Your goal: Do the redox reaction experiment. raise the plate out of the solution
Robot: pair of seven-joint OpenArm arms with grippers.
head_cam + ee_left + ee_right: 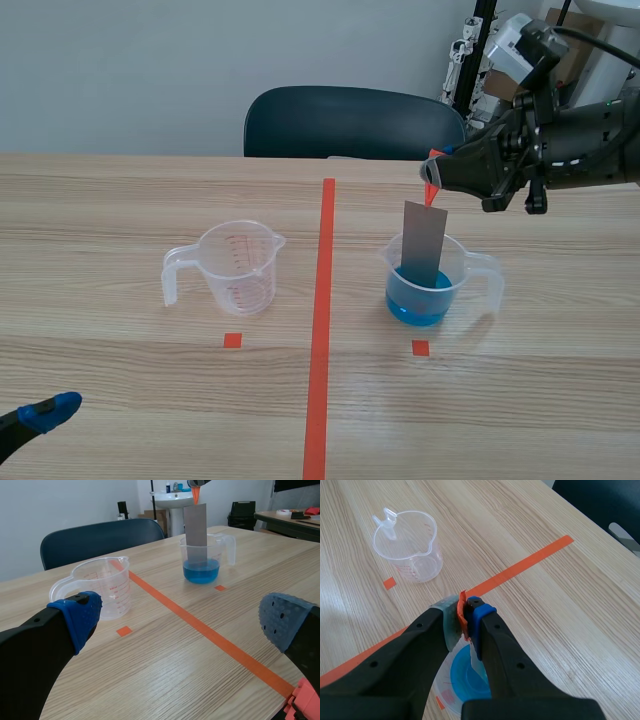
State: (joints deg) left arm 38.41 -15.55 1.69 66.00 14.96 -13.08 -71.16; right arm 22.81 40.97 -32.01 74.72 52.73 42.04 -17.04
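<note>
Our right gripper (434,180) pinches the plate (423,243) standing in the blue solution (413,306); our left gripper (179,622) gapes wide, near left.

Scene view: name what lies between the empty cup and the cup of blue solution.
Only the orange-red tape line on the bare table, as the scene view shows.

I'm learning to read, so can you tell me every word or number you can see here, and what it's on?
Red scale lines and numbers on the empty measuring cup: too small and blurred to read.
Faint red marks on the cup with the blue solution: unreadable too.
Grey plate: no writing on it.
Nothing else in these pictures carries a word, brand or sign that can be read.
</note>
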